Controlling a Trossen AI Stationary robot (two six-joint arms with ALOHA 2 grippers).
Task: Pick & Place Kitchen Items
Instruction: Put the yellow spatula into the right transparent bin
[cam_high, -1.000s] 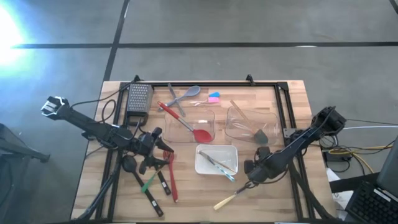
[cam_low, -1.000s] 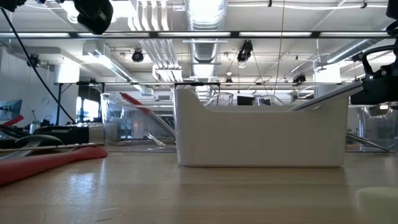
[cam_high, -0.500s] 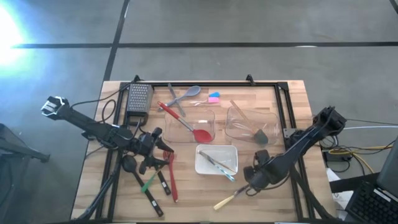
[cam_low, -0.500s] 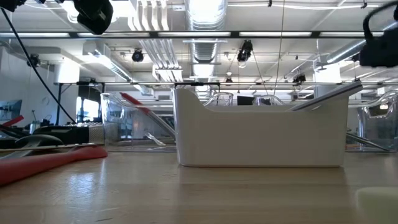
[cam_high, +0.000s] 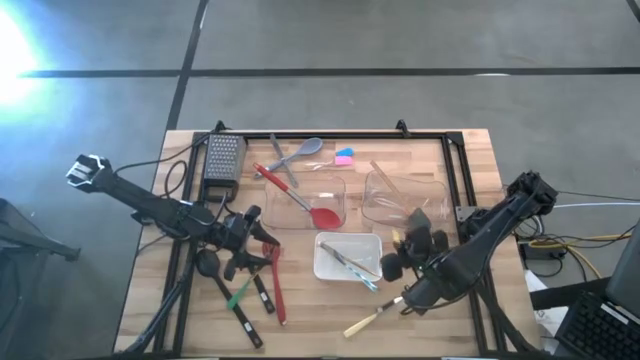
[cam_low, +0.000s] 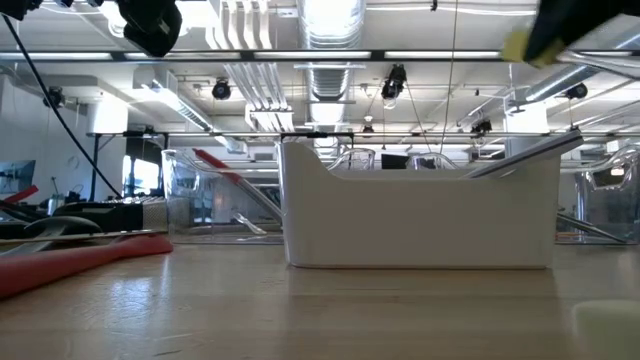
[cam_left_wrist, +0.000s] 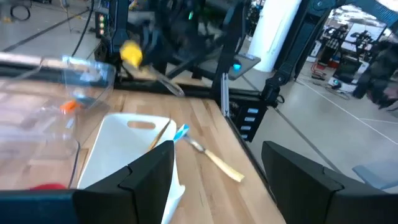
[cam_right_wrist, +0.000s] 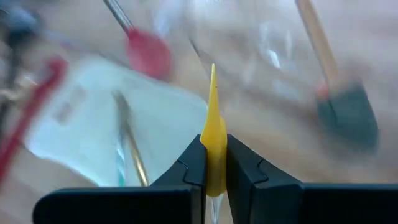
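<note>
- High view, centre right: right gripper (cam_high: 397, 262) sits just right of the white rectangular tray (cam_high: 330, 266), jaws pinched on something I cannot make out here.
- Same view, left of centre: left gripper (cam_high: 262, 243) rests with jaws spread above a cluster of dark ladles and a red-handled utensil (cam_high: 276, 288).
- Lower centre: a wooden-handled knife (cam_high: 366, 320) lies on the wooden table (cam_high: 470, 150) below the tray; a blue-handled metal utensil (cam_high: 352, 266) lies in the tray.
- Middle of the frame: two clear plastic bins; the left bin (cam_high: 338, 184) holds a red spoon (cam_high: 322, 215), the right bin (cam_high: 390, 205) a dark grey spatula (cam_high: 419, 220).
- Low view: the tray's white wall fills the centre; a blurred yellow piece (cam_low: 515, 44) shows at upper right, under a dark shape.
- Left wrist view: its dark fingers (cam_left_wrist: 152, 174) stand wide apart at the bottom; the tray, the knife, and a yellow blur at upper left show beyond.
- Right wrist view: two dark fingers (cam_right_wrist: 193, 168) press together on a thin yellow blade-like utensil (cam_right_wrist: 214, 134) at centre, just right of the tray.
</note>
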